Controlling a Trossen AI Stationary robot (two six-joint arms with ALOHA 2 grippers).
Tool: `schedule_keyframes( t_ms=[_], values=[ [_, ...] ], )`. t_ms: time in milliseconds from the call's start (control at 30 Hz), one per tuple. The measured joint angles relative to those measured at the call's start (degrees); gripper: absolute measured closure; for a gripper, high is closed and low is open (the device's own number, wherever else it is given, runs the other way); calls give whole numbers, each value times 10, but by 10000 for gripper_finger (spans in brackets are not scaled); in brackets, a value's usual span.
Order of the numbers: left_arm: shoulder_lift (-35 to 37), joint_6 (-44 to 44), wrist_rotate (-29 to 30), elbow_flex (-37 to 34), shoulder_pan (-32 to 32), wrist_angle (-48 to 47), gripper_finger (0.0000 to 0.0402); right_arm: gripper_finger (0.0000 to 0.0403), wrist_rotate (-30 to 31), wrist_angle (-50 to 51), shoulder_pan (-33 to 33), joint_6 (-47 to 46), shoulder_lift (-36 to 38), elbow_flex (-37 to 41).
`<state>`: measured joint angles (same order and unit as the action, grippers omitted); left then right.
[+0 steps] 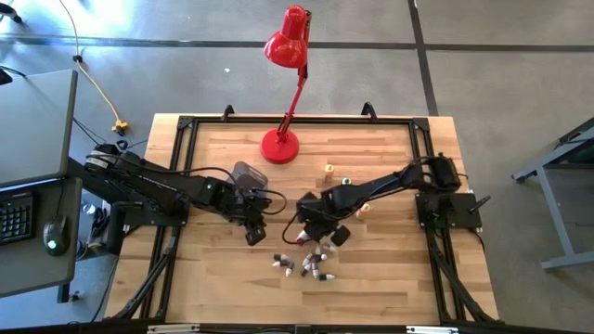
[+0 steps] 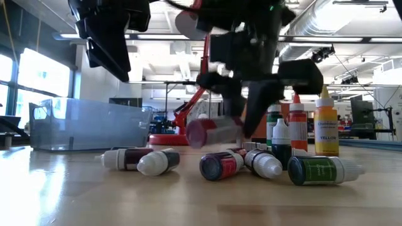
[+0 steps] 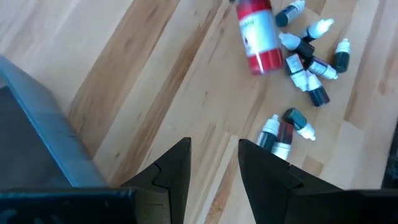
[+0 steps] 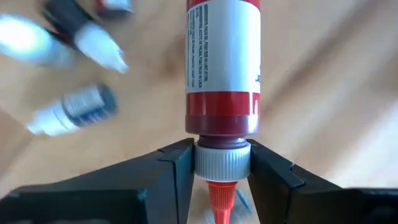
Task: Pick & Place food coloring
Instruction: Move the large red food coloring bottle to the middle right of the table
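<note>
The right end effector (image 4: 222, 163) pinches the red bottle (image 4: 222, 65) only at its cap, lifted above the loose bottles (image 1: 304, 263) near the table's front edge; it could swing or slip. The left end effector (image 3: 214, 163) hangs open, empty.

The wooden table (image 1: 223, 269) has a black frame and stands on a grey floor (image 1: 501, 56) with dark lines across it. A red lamp (image 1: 286, 51) stands at the top middle of the table, a yellow cable (image 1: 93, 83) lies on the floor at the upper left, and a grey desk (image 1: 32, 167) with a keyboard (image 1: 17, 211) and a mouse (image 1: 56, 234) sits at the left edge. In the low view, bright windows (image 2: 19, 75) show on the left and silver pipes (image 2: 333, 25) run under the ceiling at the upper right.
</note>
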<state>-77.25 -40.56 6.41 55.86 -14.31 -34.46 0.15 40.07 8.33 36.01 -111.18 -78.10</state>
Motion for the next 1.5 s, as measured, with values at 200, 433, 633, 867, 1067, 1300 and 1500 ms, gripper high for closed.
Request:
schedule_keyframes(
  t_ms=[200, 433, 633, 867, 1067, 1300, 1500],
  values=[
    [0, 0, 25, 0, 0, 1, 270, 284, 144, 119, 65, -14, 25, 0],
    [0, 0, 47, 0, 0, 5, 270, 282, 266, 262, 162, -106, 25, 0],
    [0, 0, 47, 0, 0, 23, 270, 282, 244, 370, 221, -241, 25, 0],
    [0, 0, 47, 0, 0, 44, 270, 281, 142, 496, 244, -401, 28, 9],
    [0, 0, 48, 0, 0, 60, 270, 281, 44, 498, 236, -403, 17, 20],
    [0, 0, 48, 0, 0, 64, 270, 281, -1, 499, 210, -444, 14, 34],
    [0, 15, 52, 0, 0, 69, 270, 281, -50, 500, 171, -494, 14, 43]
  ],
)
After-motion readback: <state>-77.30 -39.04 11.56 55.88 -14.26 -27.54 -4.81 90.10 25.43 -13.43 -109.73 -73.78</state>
